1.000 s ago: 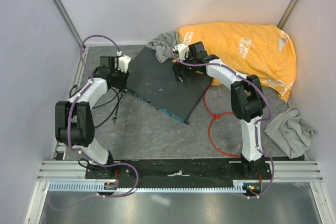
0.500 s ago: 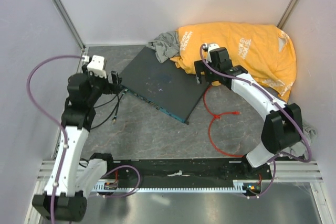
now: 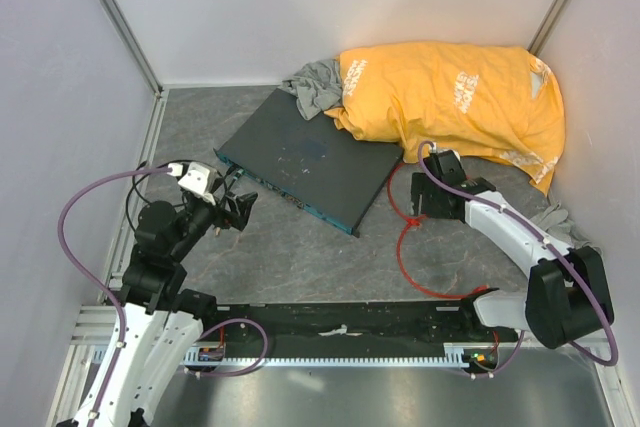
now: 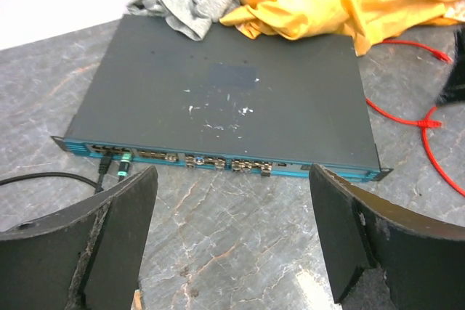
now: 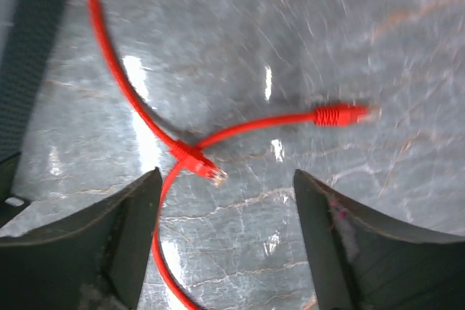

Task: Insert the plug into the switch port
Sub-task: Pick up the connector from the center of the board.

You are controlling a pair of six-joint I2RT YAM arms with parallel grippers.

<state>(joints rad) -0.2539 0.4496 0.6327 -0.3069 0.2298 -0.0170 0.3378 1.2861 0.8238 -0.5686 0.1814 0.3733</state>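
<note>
**Plug** (image 5: 208, 170): small connector with a red boot and a pale tip, ending a thin red cable (image 5: 116, 85). It lies loose and flat on the grey marbled desk (image 5: 327, 34), under the right gripper (image 5: 227, 176) and between its spread fingers, held by neither. The cable crosses over another red cable right at the plug. A second connector (image 5: 345, 114) of the same kind lies further out, toward that gripper's right finger, and is blurred.

**Switch port row** (image 4: 218, 159): small sockets along the blue-green front edge of a flat dark grey box (image 4: 232, 85). The box lies flat on the desk, and this edge faces the left gripper (image 4: 232, 173), straight ahead of its parted fingers. Which socket is the target cannot be told.
</note>
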